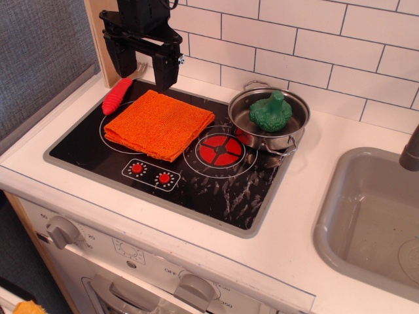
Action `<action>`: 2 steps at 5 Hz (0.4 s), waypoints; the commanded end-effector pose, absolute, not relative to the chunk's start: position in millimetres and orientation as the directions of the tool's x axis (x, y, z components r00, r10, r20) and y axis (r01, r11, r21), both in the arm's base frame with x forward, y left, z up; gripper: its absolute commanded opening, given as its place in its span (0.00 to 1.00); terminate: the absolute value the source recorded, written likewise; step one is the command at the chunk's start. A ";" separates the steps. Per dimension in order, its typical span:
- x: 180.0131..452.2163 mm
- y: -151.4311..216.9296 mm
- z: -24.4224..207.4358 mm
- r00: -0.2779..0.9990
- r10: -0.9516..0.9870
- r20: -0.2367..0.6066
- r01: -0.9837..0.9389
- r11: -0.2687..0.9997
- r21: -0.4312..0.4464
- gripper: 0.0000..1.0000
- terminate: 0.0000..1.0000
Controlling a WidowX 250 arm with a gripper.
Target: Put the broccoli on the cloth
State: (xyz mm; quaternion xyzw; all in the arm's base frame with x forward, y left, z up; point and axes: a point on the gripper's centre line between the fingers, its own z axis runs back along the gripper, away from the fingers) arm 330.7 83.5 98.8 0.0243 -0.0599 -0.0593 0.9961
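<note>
White tiled wall runs behind a toy kitchen counter [78, 140] with a black stovetop [216, 190] set into it and a grey sink [366, 216] off to one side. The orange cloth [159, 123] lies flat on the stovetop over one burner ring, with nothing on it. The broccoli [270, 112] sits head down, stem up, inside the metal pot [262, 139] on the far burner, well apart from the cloth. A red ridged toy [116, 95] lies just beside the cloth's far corner. The hand [139, 64] hangs above the back edge of the stovetop, near the cloth and away from the pot, its two fingers spread apart and holding nothing. By the look of things the task has barely begun: the reach to the pot, the grasp, the lift and the placing all seem left to do.
</note>
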 end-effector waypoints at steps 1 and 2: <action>330.7 83.5 98.8 0.986 -0.121 0.116 0.115 0.992 0.055 1.00 0.00; 352.6 47.0 103.9 0.969 -0.216 0.121 0.211 0.976 0.058 1.00 0.00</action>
